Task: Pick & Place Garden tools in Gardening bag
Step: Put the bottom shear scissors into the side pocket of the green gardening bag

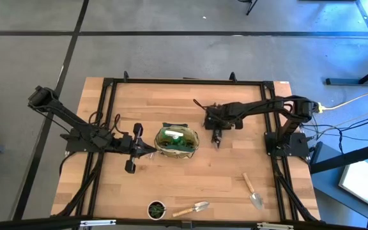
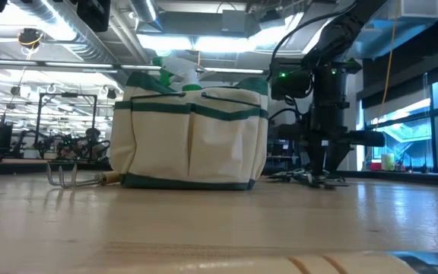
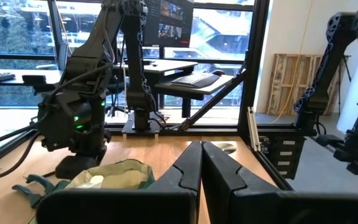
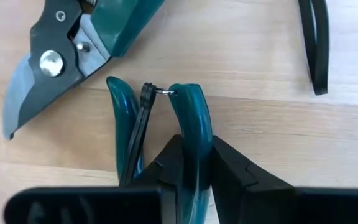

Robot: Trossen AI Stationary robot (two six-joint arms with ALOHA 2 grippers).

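— Teal-handled pruners (image 4: 188, 134) pinched tight by one handle in right gripper (image 4: 194, 165), flat on wooden table (image 1: 235, 166), just right of gardening bag (image 1: 177, 142). Second pair of pruners (image 4: 61, 50) lying beside.

— Left gripper (image 3: 201, 177)?

— Fingers pressed together, holding nothing, just left of bag.

— Other tools?

— Fork (image 2: 74, 179) beside bag in low view; two trowels (image 1: 253, 190) (image 1: 193, 208) near front edge, one by small potted plant (image 1: 156, 209).

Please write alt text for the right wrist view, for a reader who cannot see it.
The right gripper is closed on one teal handle of a pair of pruners lying on the wooden table. A second pair of pruners lies just beyond.
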